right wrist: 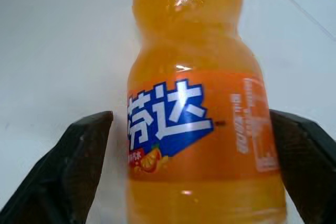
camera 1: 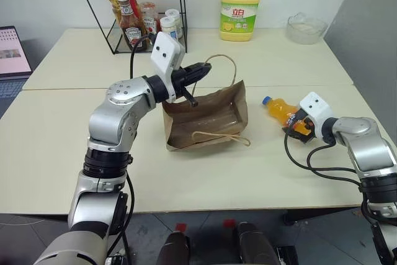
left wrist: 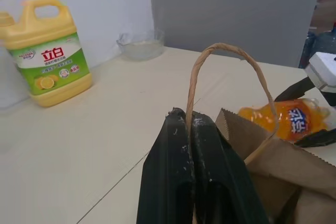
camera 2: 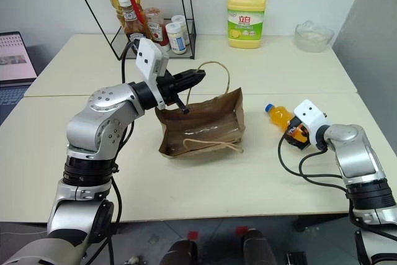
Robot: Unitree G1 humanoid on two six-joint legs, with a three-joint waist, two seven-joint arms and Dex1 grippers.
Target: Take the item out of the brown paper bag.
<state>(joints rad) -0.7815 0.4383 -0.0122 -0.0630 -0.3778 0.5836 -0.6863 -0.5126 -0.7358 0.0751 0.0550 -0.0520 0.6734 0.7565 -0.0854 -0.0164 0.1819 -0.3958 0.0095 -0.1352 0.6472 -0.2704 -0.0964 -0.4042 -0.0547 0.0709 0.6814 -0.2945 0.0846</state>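
With the bottle (camera 1: 282,110) lying on the bench (camera 1: 74,147) at middle right between wide-open right pincer (camera 1: 296,123) fingers, the robot should back straight off while the left pincer (camera 1: 200,71) pinches the bag (camera 1: 208,118) handle (camera 1: 224,66).

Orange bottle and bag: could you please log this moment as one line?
left tool: shut on bag handle | right tool: open around orange bottle | bottle: on table, outside brown paper bag
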